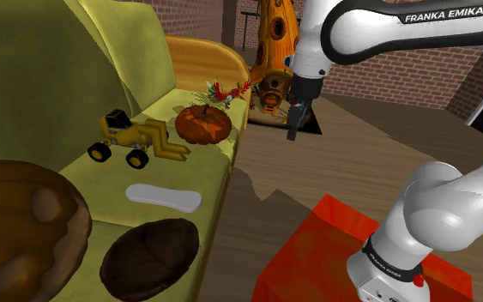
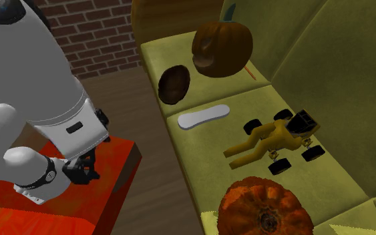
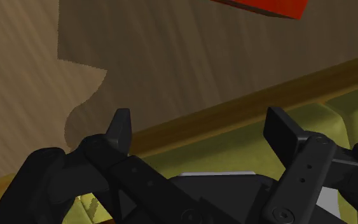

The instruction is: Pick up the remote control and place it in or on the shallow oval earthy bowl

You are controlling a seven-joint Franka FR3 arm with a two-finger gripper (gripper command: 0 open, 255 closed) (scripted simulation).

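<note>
While the hand (image 1: 293,130) hangs in the air above the wooden floor (image 1: 316,172), off the far end of the yellow-green sofa (image 1: 33,69), its two black fingers (image 3: 120,127) stand spread apart with nothing between them. The remote control (image 1: 164,196), drawn as a flat pale grey oblong, lies on the sofa seat near the front edge, well apart from the hand. Just beside it sits the shallow oval bowl (image 1: 149,251), dark brown; the two seem not to touch, but the gap is hard to judge. A yellow toy vehicle (image 1: 132,139) stands behind the remote control, with an orange pumpkin (image 1: 202,123) further along and a large brown pumpkin (image 1: 16,223) next to the bowl.
</note>
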